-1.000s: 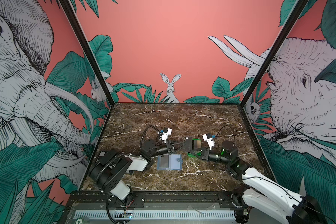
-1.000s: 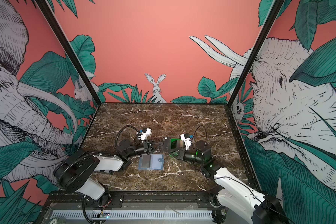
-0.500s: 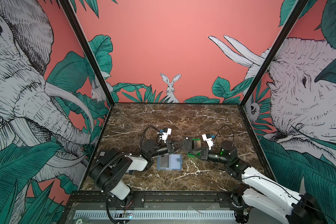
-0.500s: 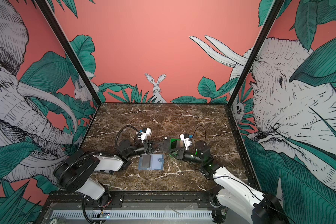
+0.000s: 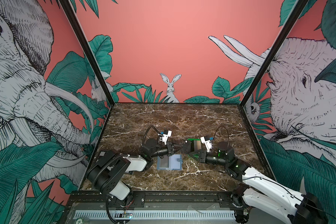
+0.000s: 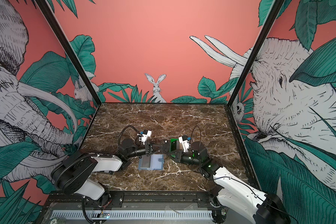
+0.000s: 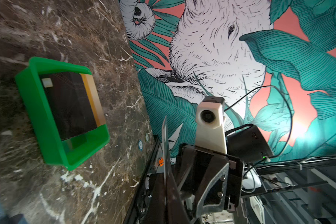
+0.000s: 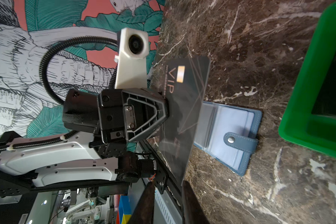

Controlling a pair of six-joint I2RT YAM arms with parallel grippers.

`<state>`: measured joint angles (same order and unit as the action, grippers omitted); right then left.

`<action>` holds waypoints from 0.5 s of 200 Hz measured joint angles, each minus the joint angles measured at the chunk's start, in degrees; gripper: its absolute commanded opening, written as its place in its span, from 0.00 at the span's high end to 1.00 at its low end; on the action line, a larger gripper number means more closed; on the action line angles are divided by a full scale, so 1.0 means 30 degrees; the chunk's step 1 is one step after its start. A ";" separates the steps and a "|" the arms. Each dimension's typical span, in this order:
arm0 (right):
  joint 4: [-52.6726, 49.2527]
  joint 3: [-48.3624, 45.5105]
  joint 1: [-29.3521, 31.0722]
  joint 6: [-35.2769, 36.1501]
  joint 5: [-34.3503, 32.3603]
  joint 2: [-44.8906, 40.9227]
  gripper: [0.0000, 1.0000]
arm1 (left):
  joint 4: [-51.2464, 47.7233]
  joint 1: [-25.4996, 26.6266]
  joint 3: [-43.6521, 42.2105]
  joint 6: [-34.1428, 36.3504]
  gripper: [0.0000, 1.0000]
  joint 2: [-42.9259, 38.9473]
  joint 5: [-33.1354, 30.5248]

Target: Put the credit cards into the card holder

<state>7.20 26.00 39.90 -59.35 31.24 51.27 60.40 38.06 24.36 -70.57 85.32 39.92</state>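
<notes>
Just handed black VIP card (image 8: pixel 184 116) across: clenched in left pincer (image 8: pixel 164 114), freshly let go by right pincer (image 8: pixel 168 186), jaws parted around its corner. Held on edge above table (image 5: pixel 163 120) centre, just far of open card holder (image 8: pixel 233 124). Means sleeving next, probably; other cards (image 7: pixel 70 104) waiting in green tray (image 7: pixel 33 108).

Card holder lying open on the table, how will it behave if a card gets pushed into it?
Probably light: the card holder lies flat and thin, so it may slide on the smooth marble table. Its clear sleeves look soft, likely to buckle unless held down.
</notes>
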 measured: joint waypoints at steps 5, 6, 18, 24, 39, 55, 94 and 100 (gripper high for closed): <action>-0.0270 0.0051 0.0204 0.0066 -0.0350 -0.0015 0.76 | -0.0852 -0.0051 0.0015 0.0452 0.96 -0.0379 -0.0051; -0.0291 0.0058 0.0226 0.0073 -0.0393 -0.0015 0.76 | -0.1107 -0.0073 0.0029 0.0495 0.96 -0.0474 -0.0109; -0.0816 0.0138 0.0699 0.0248 -0.1151 -0.0051 0.76 | -0.3096 -0.0226 0.0138 0.1479 0.97 -0.1362 -0.0226; -0.1129 0.0204 0.1005 0.0350 -0.1574 -0.0051 0.76 | -0.4036 -0.0306 0.0226 0.1945 0.97 -0.1800 -0.0306; -0.2011 0.0568 0.1836 0.0597 -0.2623 0.0066 0.76 | -0.5763 -0.0576 0.0335 0.2783 0.97 -0.2696 -0.0437; -0.3009 0.1311 0.2863 0.0867 -0.3810 0.0546 0.78 | -0.7431 -0.0933 0.0335 0.3548 0.97 -0.3555 -0.0481; -0.5100 0.3446 0.4983 0.1231 -0.6513 0.3475 0.82 | -1.2291 -0.1712 0.0335 0.5530 0.97 -0.5989 -0.0925; -0.5304 0.3679 0.5187 0.1239 -0.6768 0.4022 0.82 | -1.2983 -0.1800 0.0335 0.5792 0.97 -0.6404 -0.1013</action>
<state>-8.71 37.04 55.46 -55.64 10.94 63.33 21.45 32.67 25.36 -53.19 66.11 36.88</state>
